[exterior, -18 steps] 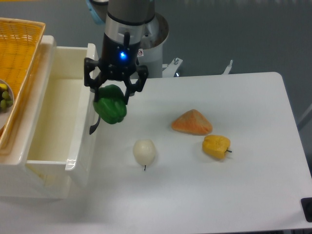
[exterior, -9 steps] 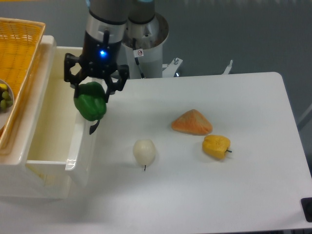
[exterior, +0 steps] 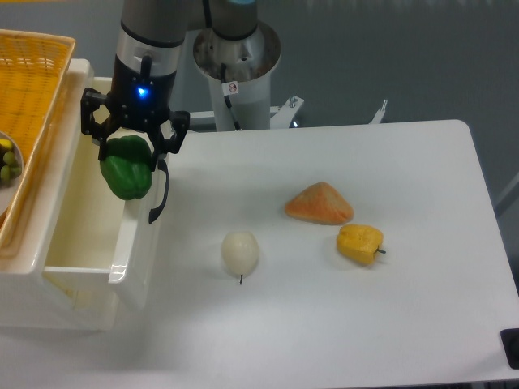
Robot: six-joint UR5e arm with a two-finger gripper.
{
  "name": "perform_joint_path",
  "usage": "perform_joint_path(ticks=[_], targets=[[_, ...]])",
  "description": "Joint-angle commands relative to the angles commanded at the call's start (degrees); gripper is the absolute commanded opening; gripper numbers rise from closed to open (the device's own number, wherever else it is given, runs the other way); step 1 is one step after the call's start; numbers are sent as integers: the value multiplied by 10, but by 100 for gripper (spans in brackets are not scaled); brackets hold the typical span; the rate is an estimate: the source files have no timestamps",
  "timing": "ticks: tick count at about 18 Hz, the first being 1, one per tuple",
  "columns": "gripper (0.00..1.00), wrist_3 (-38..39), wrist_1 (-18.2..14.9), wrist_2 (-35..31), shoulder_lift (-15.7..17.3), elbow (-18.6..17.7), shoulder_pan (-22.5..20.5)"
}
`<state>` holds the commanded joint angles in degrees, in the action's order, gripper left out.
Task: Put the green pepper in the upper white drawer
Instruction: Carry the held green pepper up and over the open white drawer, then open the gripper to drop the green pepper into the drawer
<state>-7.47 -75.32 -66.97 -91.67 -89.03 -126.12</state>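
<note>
My gripper [exterior: 128, 154] is shut on the green pepper [exterior: 126, 168], a glossy dark-green lumpy fruit hanging between the black fingers. It hangs above the right side of the upper white drawer [exterior: 75, 267], which is pulled open, just inside the front panel. The drawer's black curved handle [exterior: 159, 197] shows on the panel's table side. The drawer's cream-white inside looks bare.
An orange woven basket [exterior: 24, 89] sits on top at the far left, with small green-yellow fruits [exterior: 8, 162] in a bowl. On the white table lie a whitish round fruit [exterior: 240, 252], an orange wedge-shaped item [exterior: 319, 203] and a yellow pepper [exterior: 360, 242].
The arm has carried the green pepper leftward, from above the table beside the drawer front to above the open drawer. The gripper stays shut on it.
</note>
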Motion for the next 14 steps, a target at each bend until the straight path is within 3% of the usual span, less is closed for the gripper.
perform_joint_path(ticks=[10, 13, 14], targets=[[54, 0, 1, -2, -10, -2, 17], [63, -5, 1, -2, -11, -2, 20], [80, -7, 2, -3, -11, -2, 21]])
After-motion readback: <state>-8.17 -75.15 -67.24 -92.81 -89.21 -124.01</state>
